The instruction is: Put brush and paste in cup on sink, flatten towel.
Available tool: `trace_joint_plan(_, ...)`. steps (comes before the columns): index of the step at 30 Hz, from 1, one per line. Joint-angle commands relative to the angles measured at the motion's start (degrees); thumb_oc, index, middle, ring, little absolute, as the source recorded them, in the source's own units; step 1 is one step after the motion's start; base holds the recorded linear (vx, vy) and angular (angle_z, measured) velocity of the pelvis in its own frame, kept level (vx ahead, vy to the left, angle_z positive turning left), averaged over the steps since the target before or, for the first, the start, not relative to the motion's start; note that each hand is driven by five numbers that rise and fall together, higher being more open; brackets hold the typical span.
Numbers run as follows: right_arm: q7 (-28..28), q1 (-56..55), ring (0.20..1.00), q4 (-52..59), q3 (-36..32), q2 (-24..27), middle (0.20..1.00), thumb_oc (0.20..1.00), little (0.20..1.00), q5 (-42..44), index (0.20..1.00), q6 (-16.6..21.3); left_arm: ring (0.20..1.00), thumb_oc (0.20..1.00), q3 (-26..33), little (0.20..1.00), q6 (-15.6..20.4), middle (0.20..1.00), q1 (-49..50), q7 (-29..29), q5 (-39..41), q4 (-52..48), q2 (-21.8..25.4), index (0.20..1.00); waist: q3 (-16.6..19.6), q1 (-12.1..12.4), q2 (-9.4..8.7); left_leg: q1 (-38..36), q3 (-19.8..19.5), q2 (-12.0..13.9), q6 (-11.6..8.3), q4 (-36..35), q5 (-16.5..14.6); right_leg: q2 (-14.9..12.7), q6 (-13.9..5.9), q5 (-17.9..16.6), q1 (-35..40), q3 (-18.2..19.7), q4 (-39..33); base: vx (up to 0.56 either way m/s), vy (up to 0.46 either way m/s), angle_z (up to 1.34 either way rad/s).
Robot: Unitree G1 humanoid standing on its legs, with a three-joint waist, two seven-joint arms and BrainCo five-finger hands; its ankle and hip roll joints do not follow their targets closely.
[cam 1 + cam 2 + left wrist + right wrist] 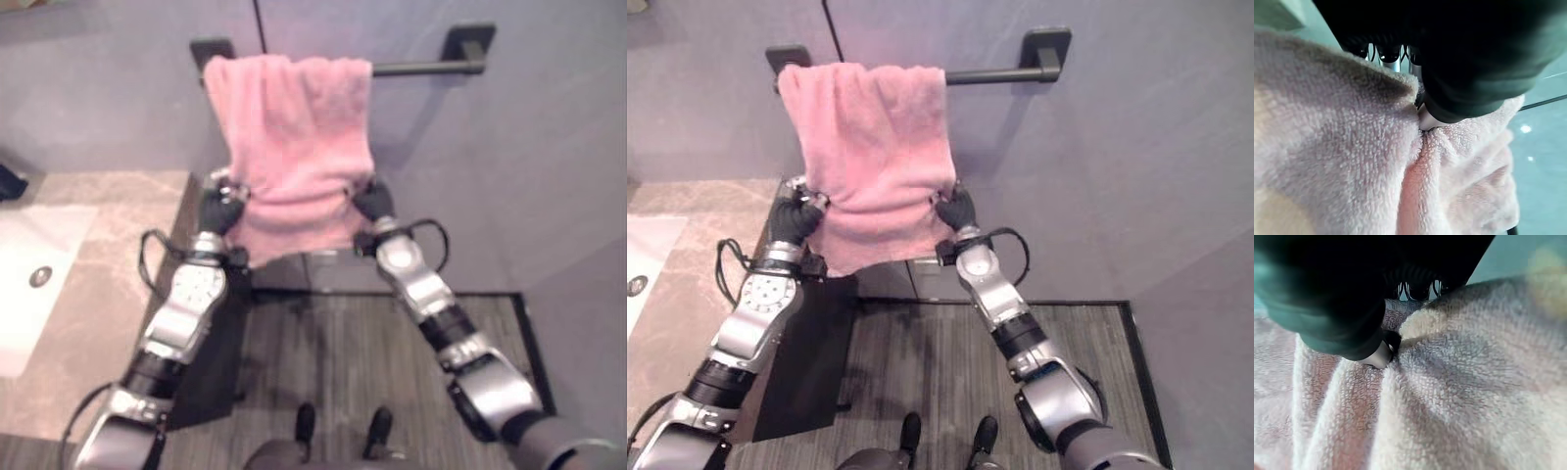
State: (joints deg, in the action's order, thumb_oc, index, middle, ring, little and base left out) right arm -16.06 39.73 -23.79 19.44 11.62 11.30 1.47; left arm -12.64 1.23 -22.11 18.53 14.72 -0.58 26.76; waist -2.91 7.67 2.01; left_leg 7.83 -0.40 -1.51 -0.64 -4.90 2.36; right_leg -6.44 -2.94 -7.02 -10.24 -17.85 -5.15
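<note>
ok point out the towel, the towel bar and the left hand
towel (pixel 872 137), right eye view, middle of the hanging cloth
towel bar (pixel 994 73), right eye view, bare rod right of the towel
left hand (pixel 792 220), right eye view, dark back of the hand

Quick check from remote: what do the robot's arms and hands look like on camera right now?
Both arms are silver-grey, built of rounded shell segments with dark bands at the joints. A round silver wrist housing sits behind each hand, with a thin black cable looping beside it. The left robot hand and right robot hand wear dark ribbed covers; silver fingers show past the left cover.

A bathroom: wall-mounted towel bar (pixel 989 72), marble counter (pixel 108 284) with white sink (pixel 24 284).
</note>
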Motion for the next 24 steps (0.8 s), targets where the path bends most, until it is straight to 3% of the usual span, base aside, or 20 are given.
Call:
trace_joint_plan(1,-1.77,4.59,0.200,6.82,-2.95,-1.35,0.200,0.200,0.200,-0.43,0.200,4.65,0.200,0.200,0.17,0.200,3.56,0.200,-7.07,2.38,-2.01,-0.17,1.71,0.200,3.58,0.36,-0.98,0.39,-0.15,-1.27,3.75,-0.10,-3.63,-3.69,-4.73,3.99,4.25,-2.48,0.15,0.00,0.000,0.00)
trace_joint_plan(9,-3.76,10.50,0.200,12.58,-3.70,1.59,0.200,0.200,0.200,-5.87,0.200,5.56,0.200,0.200,2.10,0.200,4.58,0.200,-12.02,5.58,-5.44,-4.08,2.66,0.200,3.92,0.12,-1.18,0.76,0.00,-1.10,3.67,-0.10,-3.54,-3.28,-4.47,4.24,3.74,-1.82,0.15,0.00,-0.005,0.00)
trace_joint_plan(14,-3.79,7.16,0.200,12.33,-3.16,0.65,0.200,0.200,0.200,-6.57,0.200,6.55,0.200,0.200,2.18,0.200,4.86,0.200,-9.71,5.74,-7.05,-4.88,1.43,0.200,3.78,-0.07,-1.17,0.85,0.02,-0.90,3.61,-0.10,-3.64,-2.96,-4.25,4.54,3.61,-1.52,0.15,0.00,-0.013,-0.01)
trace_joint_plan(17,-2.08,-0.89,0.200,7.15,-1.20,-1.47,0.200,0.200,0.200,-6.06,0.200,6.44,0.200,0.200,-0.11,0.200,3.31,0.200,-1.99,2.61,-4.50,0.24,-0.86,0.200,3.42,-0.50,-0.78,0.36,0.29,-0.65,3.54,-0.10,-3.81,-2.64,-4.11,4.90,3.98,-1.18,0.15,0.00,-0.005,-0.01)
trace_joint_plan(21,-1.46,-5.18,0.200,1.77,-0.07,-2.36,0.200,0.200,0.200,-5.22,0.200,5.34,0.200,0.200,-3.15,0.200,0.69,0.200,-0.64,1.47,-3.25,9.23,-2.92,0.200,3.67,-1.40,-0.45,0.15,0.40,-0.48,3.40,-0.10,-3.81,-2.40,-4.06,5.21,4.16,-0.95,0.15,0.02,-0.022,-0.07)
trace_joint_plan(24,-2.14,-3.48,0.200,2.89,-0.49,-1.93,0.200,0.200,0.200,-4.24,0.200,6.04,0.200,0.200,-2.22,0.200,1.67,0.200,-0.95,1.97,-2.26,8.11,-1.76,0.200,3.66,-1.29,-0.07,0.21,0.26,-0.55,3.32,-0.10,-3.65,-2.40,-4.26,5.16,3.96,-0.94,0.15,0.02,-0.009,-0.07)
